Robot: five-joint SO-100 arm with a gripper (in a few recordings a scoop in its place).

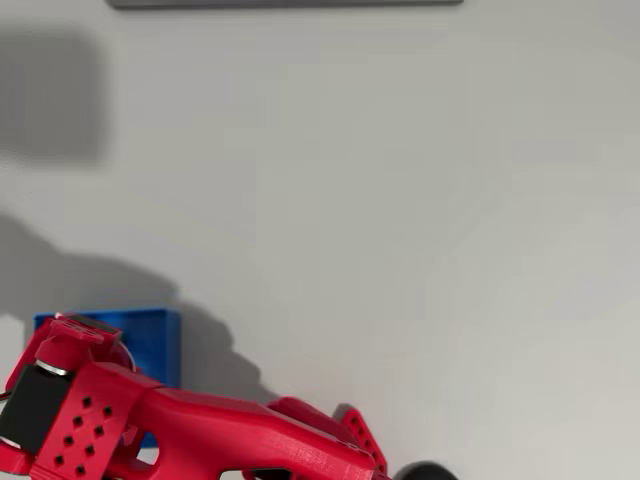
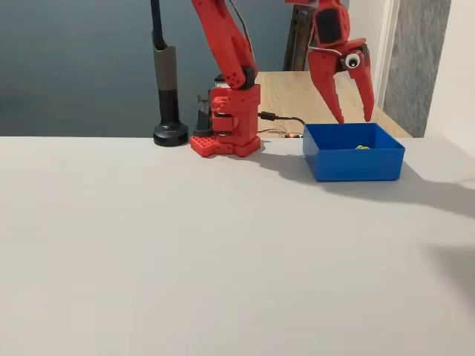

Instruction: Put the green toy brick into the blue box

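Observation:
In the fixed view the blue box (image 2: pixel 353 161) stands on the white table at the right, beside the red arm's base. A sliver of the green toy brick (image 2: pixel 362 147) shows lying inside it, above the front wall. My red gripper (image 2: pixel 354 116) hangs open right over the box, fingertips just above the rim, with nothing between them. In the overhead view the arm covers most of the blue box (image 1: pixel 150 335) at the lower left, and the brick is hidden there.
The arm's red base (image 2: pixel 226 122) stands left of the box. A black post on a round foot (image 2: pixel 168 89) rises further left. A dark strip (image 1: pixel 285 3) lies along the table's far edge in the overhead view.

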